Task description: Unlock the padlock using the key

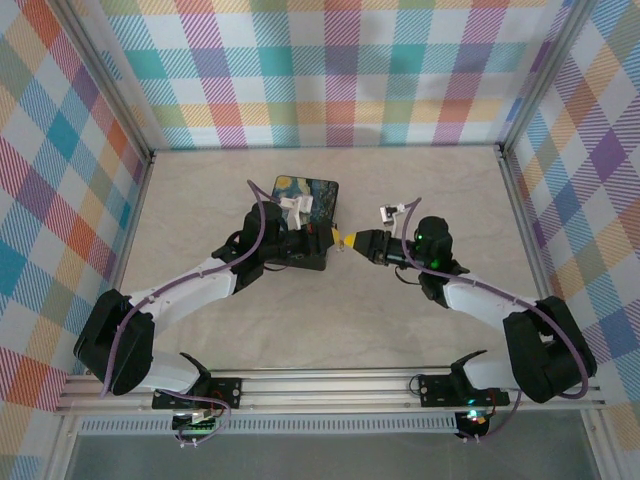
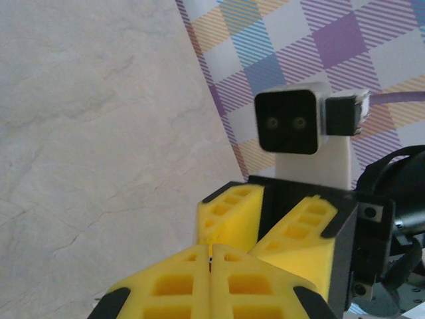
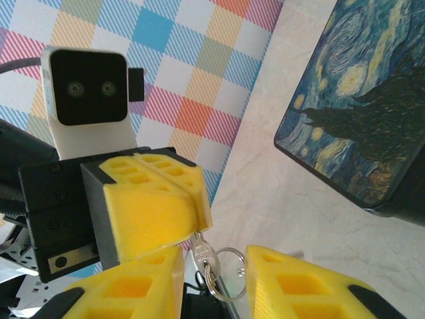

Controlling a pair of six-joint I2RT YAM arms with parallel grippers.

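Note:
The small grey key (image 3: 202, 253), with a wire ring (image 3: 225, 250) through its head, hangs in the air between the two grippers. My left gripper (image 1: 335, 238) is shut on the key's blade. In the right wrist view its closed yellow fingers (image 3: 156, 206) pinch the blade from above. In its own view the left gripper (image 2: 211, 256) shows a thin sliver between its pads. My right gripper (image 3: 216, 260) is open, with its fingers on either side of the key's head and ring, and it faces the left gripper (image 1: 334, 235). The padlock is out of view.
A black box with a swirling night-sky lid (image 1: 305, 195) sits on the marble table just behind the left gripper, partly under that arm, and fills the upper right of the right wrist view (image 3: 358, 106). Checked walls close in the table on three sides.

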